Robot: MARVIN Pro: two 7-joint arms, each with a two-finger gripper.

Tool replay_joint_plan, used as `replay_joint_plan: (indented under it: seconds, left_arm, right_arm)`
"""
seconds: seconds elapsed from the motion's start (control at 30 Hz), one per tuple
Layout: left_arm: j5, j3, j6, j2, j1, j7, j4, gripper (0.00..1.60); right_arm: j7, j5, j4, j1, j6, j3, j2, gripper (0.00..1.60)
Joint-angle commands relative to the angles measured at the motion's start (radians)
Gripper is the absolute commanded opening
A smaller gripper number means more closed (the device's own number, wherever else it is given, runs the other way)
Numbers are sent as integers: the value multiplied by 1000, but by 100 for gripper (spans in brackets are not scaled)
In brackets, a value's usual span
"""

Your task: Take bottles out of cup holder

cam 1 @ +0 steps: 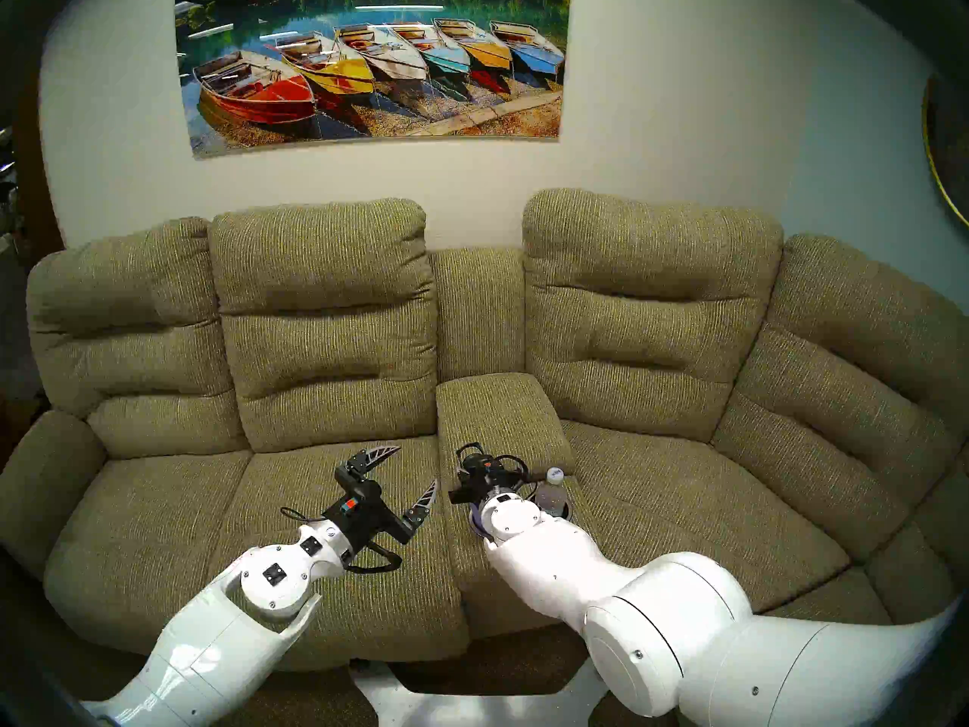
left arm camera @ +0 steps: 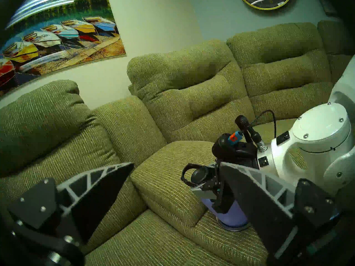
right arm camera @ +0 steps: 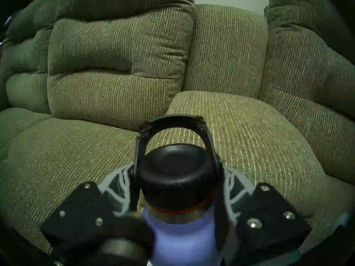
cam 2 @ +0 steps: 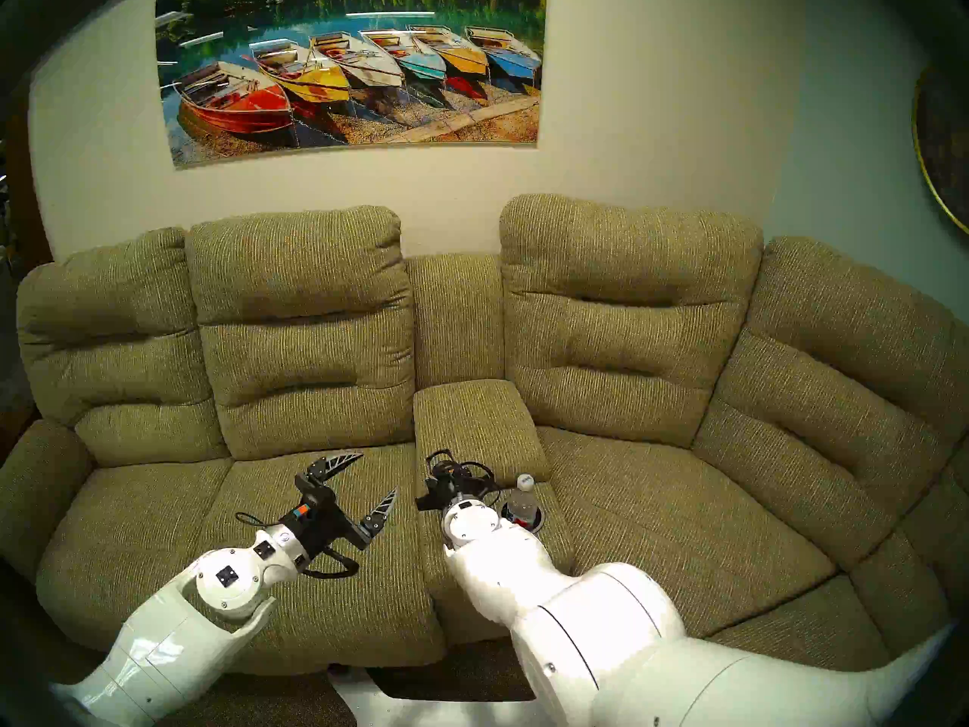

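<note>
Right wrist view: the lavender flask (right arm camera: 184, 238) stands directly between the fingers of the right gripper (right arm camera: 177, 185), which press against either side of its black loop-handled cap (right arm camera: 177, 175). From the left wrist, the flask's base sits in the silver-rimmed cup holder (left arm camera: 233, 228) of the olive console (left arm camera: 169, 185). The clear plastic bottle (cam 1: 551, 492) stands in the neighbouring well, just right of the right arm. The left gripper (cam 1: 406, 474) hovers over the sofa seat (cam 1: 210, 516), jaws spread wide, holding nothing.
</note>
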Motion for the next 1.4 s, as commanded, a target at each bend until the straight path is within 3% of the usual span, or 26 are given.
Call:
replay_joint_plan:
  seconds: [0.0,0.73,1.37]
  left_arm:
    - [2,1,-7,0,-3,-2,-22,160]
    - [-1,5,-7,2,-6,1,-19,160]
    - [-3,8,-7,4,-8,3,-17,160]
  right_arm:
    - [-4,-6,-35,27,-64,-7,-23,0]
    - [-55,-46,-219,-5,-285,-27,16,0]
    - [-151,-102,-444,-77,-373,-20,102,0]
